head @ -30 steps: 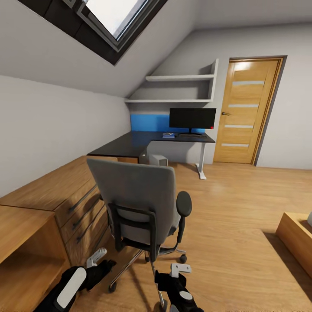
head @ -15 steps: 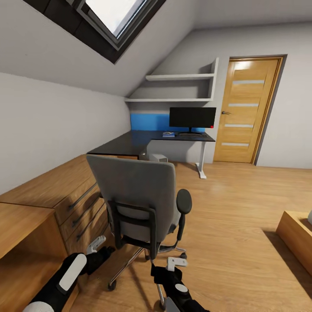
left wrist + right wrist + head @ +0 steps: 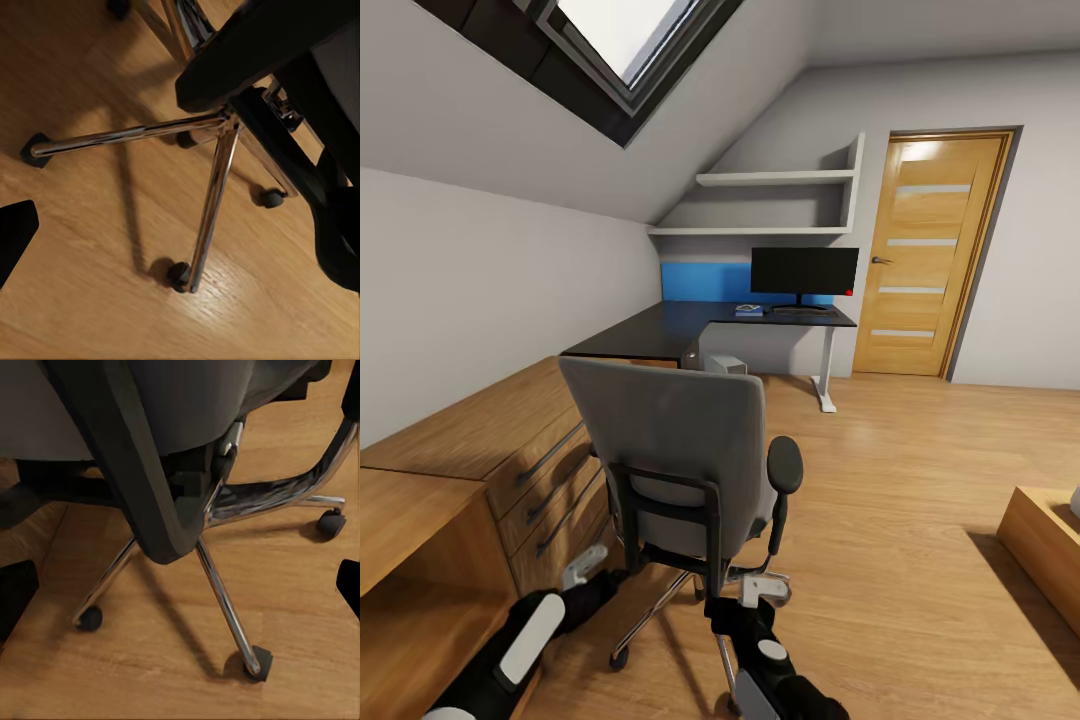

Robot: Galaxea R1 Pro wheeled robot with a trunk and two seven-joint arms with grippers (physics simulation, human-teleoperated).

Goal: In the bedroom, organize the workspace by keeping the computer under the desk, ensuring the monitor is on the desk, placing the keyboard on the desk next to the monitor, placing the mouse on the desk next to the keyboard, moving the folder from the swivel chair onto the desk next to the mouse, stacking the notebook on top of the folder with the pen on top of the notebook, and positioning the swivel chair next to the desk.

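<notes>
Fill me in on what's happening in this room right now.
The robot stands behind a grey swivel chair on the wooden floor, both arms low near its chrome wheeled base. The left tool and right tool hold nothing. Across the room, the black monitor sits on the dark desk, with a grey computer tower beneath it.

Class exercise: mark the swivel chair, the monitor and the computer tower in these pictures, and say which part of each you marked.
swivel chair [image 3: 665, 430]: head view, middle of the grey backrest.
monitor [image 3: 804, 270]: head view, centre of the dark screen.
computer [image 3: 726, 366]: head view, grey tower's face under the desk.
</notes>
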